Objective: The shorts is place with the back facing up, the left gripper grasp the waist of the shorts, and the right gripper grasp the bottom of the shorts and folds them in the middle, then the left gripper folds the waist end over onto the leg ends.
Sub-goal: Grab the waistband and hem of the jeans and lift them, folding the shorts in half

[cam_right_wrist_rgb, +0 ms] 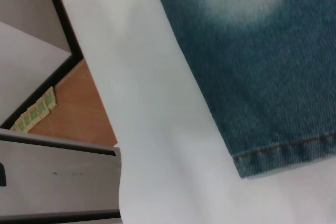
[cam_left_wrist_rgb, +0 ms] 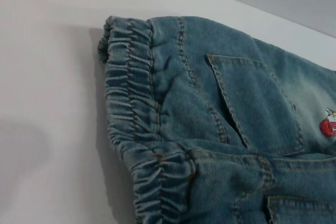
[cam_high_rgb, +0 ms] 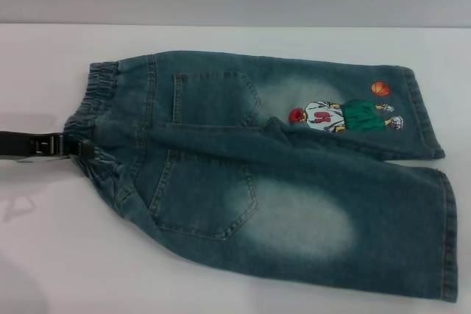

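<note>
the shorts lie flat on the white table, pockets up, the left gripper at the waist, its grip unclear; next, the unseen right gripper takes a leg end

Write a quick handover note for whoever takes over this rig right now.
Left end effector: at the waist, on the shorts' left edge; grip not confirmed.
Right end effector: not in view; its wrist camera shows a leg hem corner.
The shorts lie flat, pockets up, on the white table, leg ends to the right.
Done: nothing folded.
Left: both folds.
</note>
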### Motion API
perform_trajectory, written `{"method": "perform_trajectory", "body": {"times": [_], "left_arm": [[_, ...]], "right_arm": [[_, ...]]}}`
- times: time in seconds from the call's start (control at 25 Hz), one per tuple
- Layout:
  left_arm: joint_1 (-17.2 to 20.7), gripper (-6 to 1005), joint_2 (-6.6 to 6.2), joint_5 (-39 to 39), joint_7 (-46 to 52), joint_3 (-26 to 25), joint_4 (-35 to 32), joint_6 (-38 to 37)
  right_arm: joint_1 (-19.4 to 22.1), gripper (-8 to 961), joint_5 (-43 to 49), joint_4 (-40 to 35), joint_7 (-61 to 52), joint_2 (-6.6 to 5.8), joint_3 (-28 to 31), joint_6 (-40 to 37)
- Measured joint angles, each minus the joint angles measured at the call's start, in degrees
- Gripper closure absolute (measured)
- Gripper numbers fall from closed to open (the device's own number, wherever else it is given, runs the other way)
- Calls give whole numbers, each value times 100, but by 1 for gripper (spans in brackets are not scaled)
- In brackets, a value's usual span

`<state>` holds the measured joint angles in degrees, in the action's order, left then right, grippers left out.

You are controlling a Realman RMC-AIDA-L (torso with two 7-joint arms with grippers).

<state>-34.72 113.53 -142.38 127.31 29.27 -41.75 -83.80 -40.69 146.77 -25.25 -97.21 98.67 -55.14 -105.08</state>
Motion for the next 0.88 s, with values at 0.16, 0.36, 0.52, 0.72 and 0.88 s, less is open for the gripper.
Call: {"method": "perform_trajectory", "body": {"times": [0.16, 0.36, 0.52, 0.72, 0.88], "left_arm": [[-19, 920, 5, 0, 1, 0, 0, 8], [-26, 918, 16, 0, -2, 0, -1, 23], [-26, 916, 21, 0, -3, 0, 0, 27], [-23, 914, 25, -1, -12, 0, 7, 33], [-21, 913, 27, 0, -16, 0, 9, 32]], "right_arm": [[0, 362, 4, -81, -6, 89, 0, 19], [-7, 363, 20, -118, -9, 158, 1, 32], [-31, 363, 64, -121, -26, 194, 4, 47], [-49, 363, 72, -121, -33, 257, 4, 113], [-60, 362, 122, -149, -85, 304, 4, 177]]}}
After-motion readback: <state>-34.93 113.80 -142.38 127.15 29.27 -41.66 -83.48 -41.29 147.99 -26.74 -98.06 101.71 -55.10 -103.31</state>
